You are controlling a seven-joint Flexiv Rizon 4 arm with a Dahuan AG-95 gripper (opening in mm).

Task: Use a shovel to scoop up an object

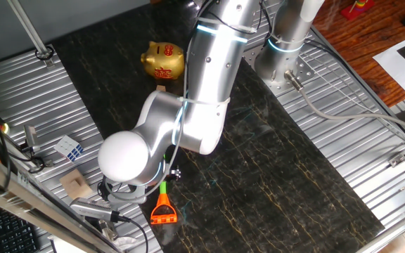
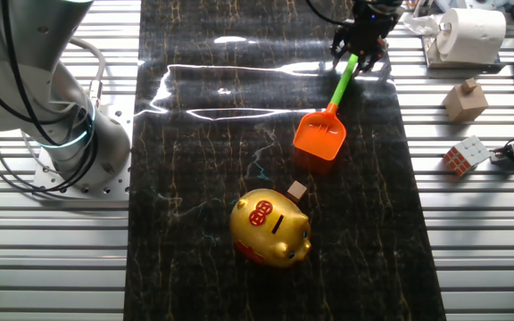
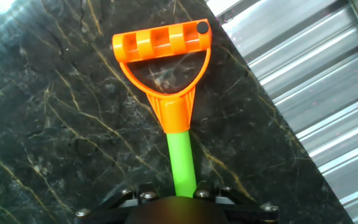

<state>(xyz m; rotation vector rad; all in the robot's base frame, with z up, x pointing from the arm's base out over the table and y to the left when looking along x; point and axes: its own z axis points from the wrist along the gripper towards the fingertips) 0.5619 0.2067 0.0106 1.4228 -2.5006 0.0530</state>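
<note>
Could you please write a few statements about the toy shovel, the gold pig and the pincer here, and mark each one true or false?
1. The pincer grips the orange and green plastic toy shovel by its green shaft. True.
2. The shiny gold piggy-bank figurine sits in the scoop blade. False: it stands on the dark marble-patterned mat, apart from the blade.
3. A small tan wooden cube lies between blade and pig. True.
4. The white-faced puzzle cube lies on the mat. False: it rests on the ribbed metal tabletop.

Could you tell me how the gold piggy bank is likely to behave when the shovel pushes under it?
The piggy bank looks rounded and glossy, so it may roll or slide away. It is wider than the shovel blade, so it may sit unsteadily and tip off.
</note>
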